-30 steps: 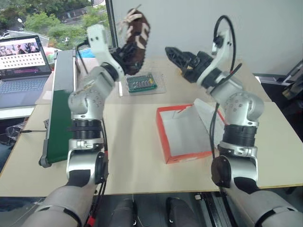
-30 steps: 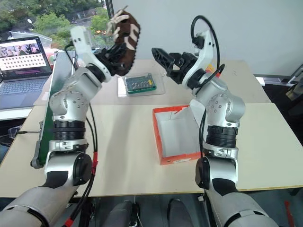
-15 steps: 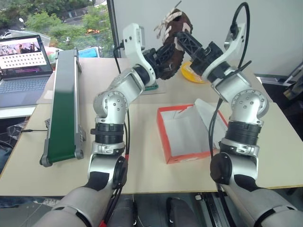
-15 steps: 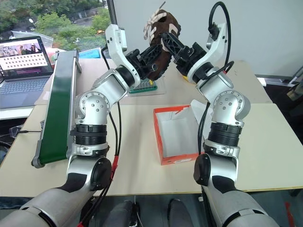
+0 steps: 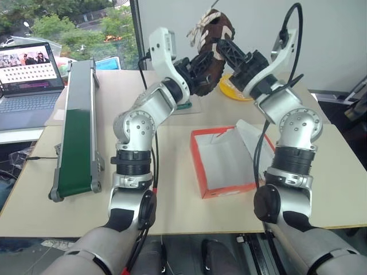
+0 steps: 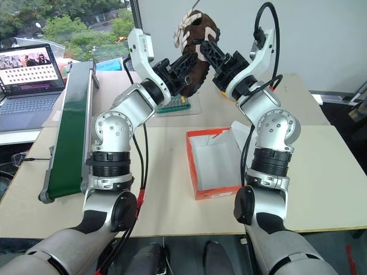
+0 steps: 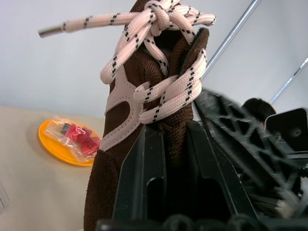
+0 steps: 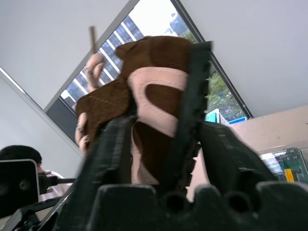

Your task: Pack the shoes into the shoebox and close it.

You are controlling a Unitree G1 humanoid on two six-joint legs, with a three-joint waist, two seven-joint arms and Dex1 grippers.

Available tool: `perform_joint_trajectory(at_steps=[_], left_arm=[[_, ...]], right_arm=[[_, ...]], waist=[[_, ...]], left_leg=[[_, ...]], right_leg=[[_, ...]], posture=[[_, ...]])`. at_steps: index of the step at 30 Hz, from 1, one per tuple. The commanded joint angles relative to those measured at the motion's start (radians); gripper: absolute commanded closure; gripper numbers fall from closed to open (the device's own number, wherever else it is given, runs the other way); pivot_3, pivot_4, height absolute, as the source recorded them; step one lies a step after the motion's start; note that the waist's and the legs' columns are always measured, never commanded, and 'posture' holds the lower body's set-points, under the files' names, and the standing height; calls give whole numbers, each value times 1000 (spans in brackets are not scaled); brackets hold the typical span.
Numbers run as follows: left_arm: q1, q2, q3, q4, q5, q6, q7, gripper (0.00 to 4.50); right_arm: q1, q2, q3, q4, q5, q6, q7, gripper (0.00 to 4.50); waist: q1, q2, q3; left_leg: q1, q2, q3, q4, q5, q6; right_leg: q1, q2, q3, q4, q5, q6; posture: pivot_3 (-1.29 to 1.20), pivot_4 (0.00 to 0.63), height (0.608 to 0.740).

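I've got the shoe (image 5: pixel 211 43) upright, laces topmost, left gripper (image 6: pixel 184 64) clamped on it, right gripper (image 5: pixel 225 47) pinching its side, both arms raised.

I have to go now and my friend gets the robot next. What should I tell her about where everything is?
Left gripper: shut on the brown shoe, held up high above the table.
Right gripper: its fingers lie along both sides of that same shoe; how firm its grip is cannot be told.
The shoebox sits open on the table, nothing inside.
Done: one shoe is lifted.
Left: put the shoes in the box and close it.
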Motion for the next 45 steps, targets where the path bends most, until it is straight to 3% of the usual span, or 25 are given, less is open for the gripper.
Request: perform_joint_trajectory(at_steps=[1, 4, 14, 15, 17, 22, 28, 34, 40, 45], left_arm=[[-43, -11, -8, -10, -22, -12, -18, 4216], [-40, -11, -13, -5, -14, -14, -19, 4216], [-49, 44, -18, -2, 1, 0, -35, 4216], [-55, 54, -3, -2, -18, 2, -46, 3587], [-73, 81, 10, 8, -19, -6, -57, 3132], [-129, 176, 69, 99, -12, -37, -85, 1353], [-166, 349, 129, 237, 27, -92, -136, 1353], [10, 518, -39, 114, 117, -43, -339, 1353], [140, 528, -118, -46, 116, 24, -395, 1353], [213, 506, -131, -138, 118, 58, -373, 1353]], right_arm=[[-45, 3, -5, -13, 33, -42, 9, 3752], [-48, 3, -3, -8, 37, -50, 10, 4268], [-48, -21, 31, -24, 12, -60, 17, 4279], [-48, -24, 32, -26, 13, -60, 16, 4280], [-52, -30, 30, -22, 14, -63, 12, 4280], [-67, -71, 12, 8, 5, -76, 13, 4280], [-76, -190, 39, 39, -44, -38, 23, 4280], [37, -386, 166, -98, -58, 360, -17, 4280], [137, -429, 236, -224, -67, 512, 16, 4280], [188, -451, 267, -185, -108, 512, 70, 4280]], waist=[[0, 0, 0], [0, 0, 0], [-1, 0, 0], [-1, 0, 0], [-1, 0, 0], [-1, 0, 0], [-5, 0, 0], [0, 1, 0], [0, 1, 0], [1, 1, 0]], left_leg=[[0, 0, 0, 0, 0, 0], [0, 0, 0, 0, 0, 0], [0, 0, 0, 0, 0, 0], [0, 0, 0, 0, 0, 0], [0, 0, 0, 0, 0, 0], [0, 0, 0, 0, 0, 0], [0, 0, 0, -1, 0, 0], [0, 1, 1, -2, 0, -1], [-2, 1, 1, 0, 0, 0], [-1, 0, 0, 0, -1, 1]], right_leg=[[0, 0, 0, 0, 0, 0], [0, 0, 0, 0, 0, 0], [0, 0, 0, 0, 0, 0], [0, 0, 0, 0, 0, 0], [0, 0, 0, 0, 0, 0], [0, 0, 0, 0, 0, 0], [-1, 0, 0, 0, 0, 0], [-1, 0, -1, -1, 0, 0], [-2, 0, 0, 0, 0, 0], [0, 0, 1, -1, 0, 0]], posture=[[0, 150, 740], [0, 150, 740], [0, 150, 740], [0, 150, 740], [0, 150, 740], [0, 150, 740], [0, 150, 740], [0, 150, 740], [0, 150, 740], [0, 150, 740]])
